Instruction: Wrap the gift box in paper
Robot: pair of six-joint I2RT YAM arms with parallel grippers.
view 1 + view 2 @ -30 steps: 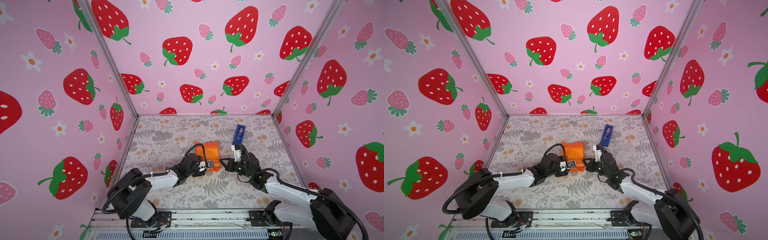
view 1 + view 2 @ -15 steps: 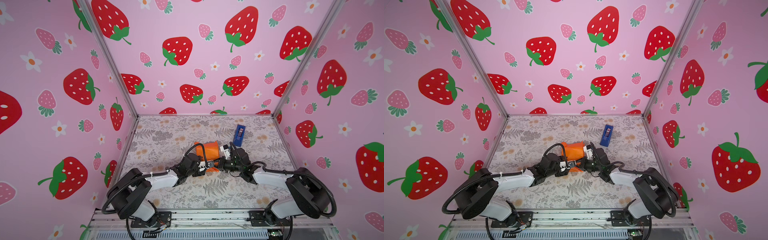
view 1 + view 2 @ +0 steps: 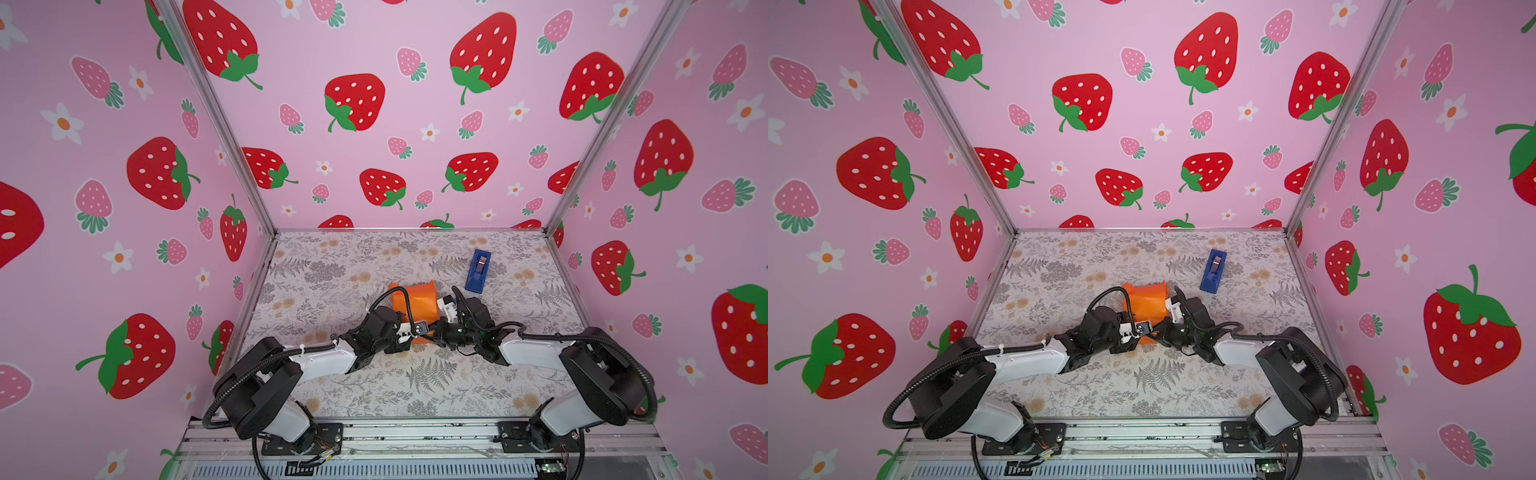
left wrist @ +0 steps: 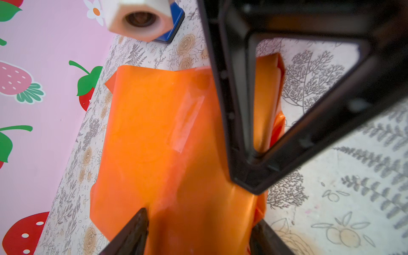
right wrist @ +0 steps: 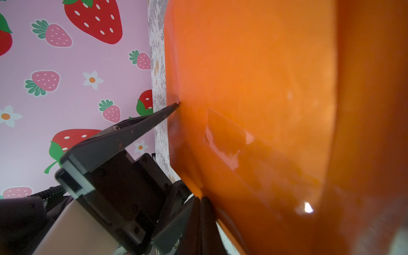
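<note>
At mid-frame the paper [image 3: 417, 299], the gift box hidden inside, is clasped by the left gripper [image 5: 187, 152], and the closed right gripper [image 4: 251, 183] has been brought against it, presumably to press a flap

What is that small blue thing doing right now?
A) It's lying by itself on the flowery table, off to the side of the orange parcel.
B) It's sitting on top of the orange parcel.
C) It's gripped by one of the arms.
A: the blue tape dispenser lies flat on the table, with bare tabletop between it and the orange paper.
</note>
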